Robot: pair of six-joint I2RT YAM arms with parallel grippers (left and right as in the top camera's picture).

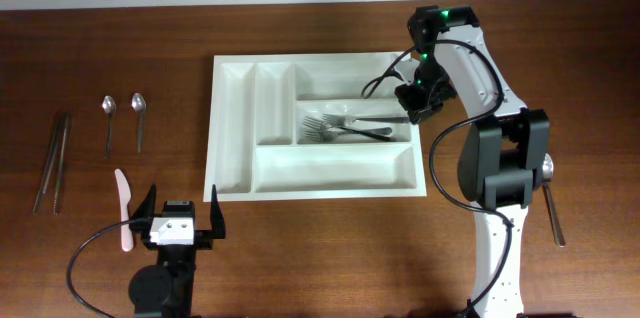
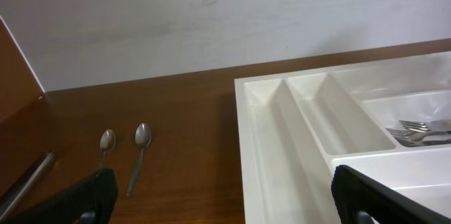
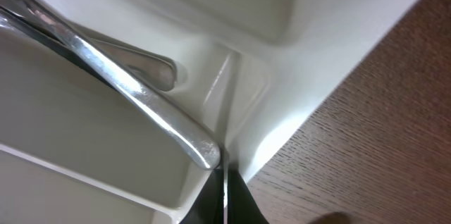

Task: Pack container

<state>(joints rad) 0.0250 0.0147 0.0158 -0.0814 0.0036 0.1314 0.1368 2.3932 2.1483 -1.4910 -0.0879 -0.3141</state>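
Note:
The white container lies mid-table, with several forks in its middle long compartment. My right gripper hangs over that compartment's right end. The right wrist view shows it shut, its tips against the rounded end of a fork handle by the container's corner; nothing shows between the fingers. Near the front edge, left of the container's front-left corner, my left gripper stands open and empty. Its wrist view looks between wide fingers at the container and the forks.
Two spoons lie left of the container, also seen from the left wrist. Long metal utensils lie at the far left. A pale plastic knife sits beside the left gripper. A spoon lies at the right.

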